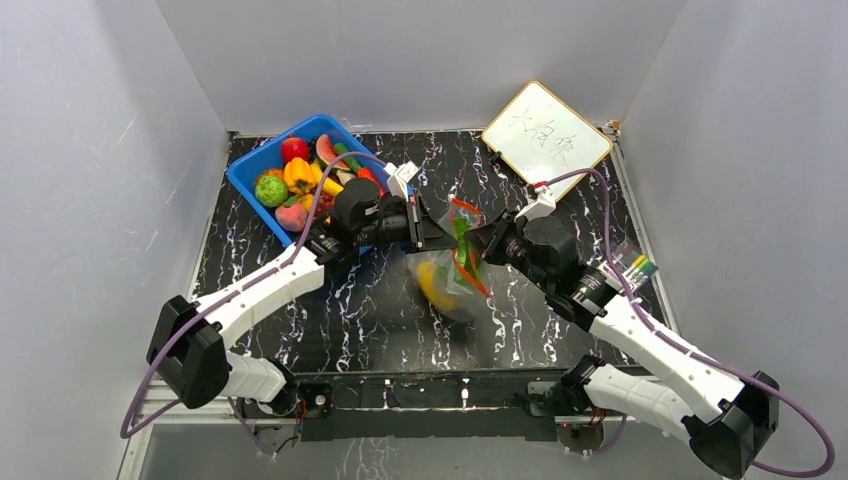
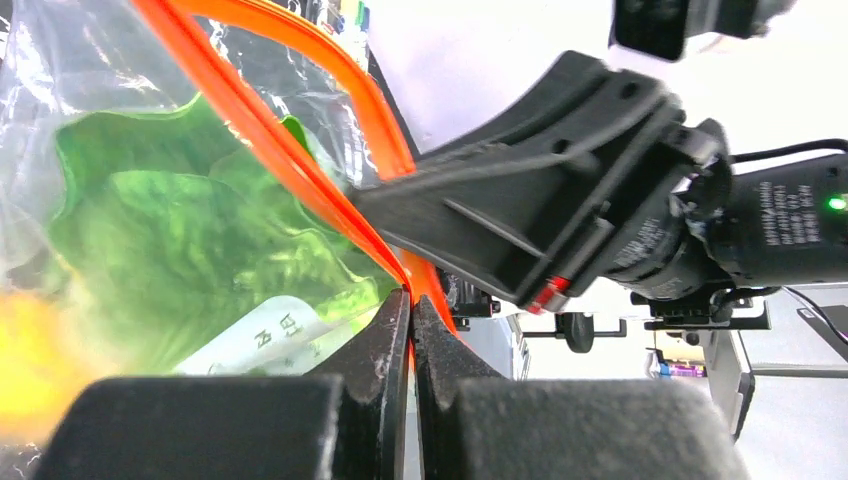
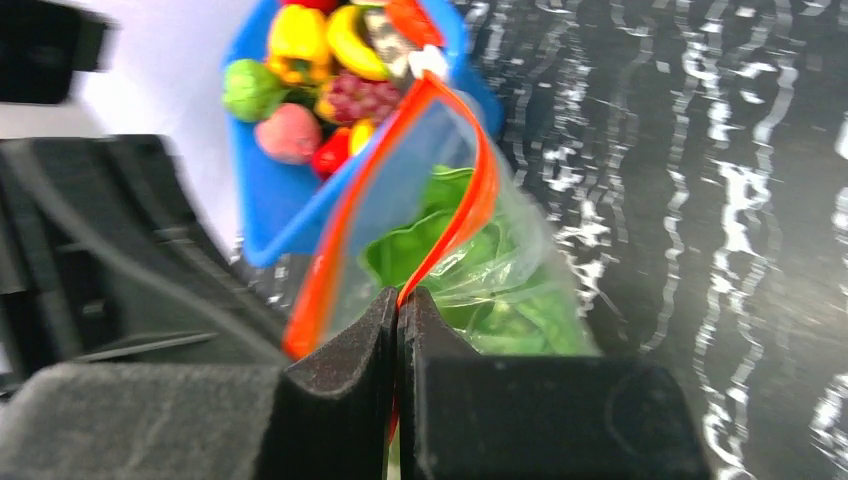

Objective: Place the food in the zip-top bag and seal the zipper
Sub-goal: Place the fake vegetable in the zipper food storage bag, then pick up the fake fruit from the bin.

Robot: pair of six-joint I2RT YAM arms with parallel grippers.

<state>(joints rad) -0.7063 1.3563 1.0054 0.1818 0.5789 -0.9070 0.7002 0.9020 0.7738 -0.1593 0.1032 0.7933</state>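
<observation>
Black marbled worktop | left pincer, right pincer both clamped on zipper | zip-top bag hangs, probably for sealing.

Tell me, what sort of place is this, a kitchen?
Probably a robot test booth, not a kitchen: plain grey walls box in a marbled table, a left arm and a right arm are bolted at its edge, and the blue bin holds toy food.

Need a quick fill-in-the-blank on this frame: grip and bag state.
1. Jaws of the left gripper and right gripper are both ____ on the zipper.
2. The lettuce inside the zip-top bag is ____.
3. Other food sits in the ____ bin.
4. The bag mouth is ____, not sealed.
Missing: shut; green; blue; open
</observation>
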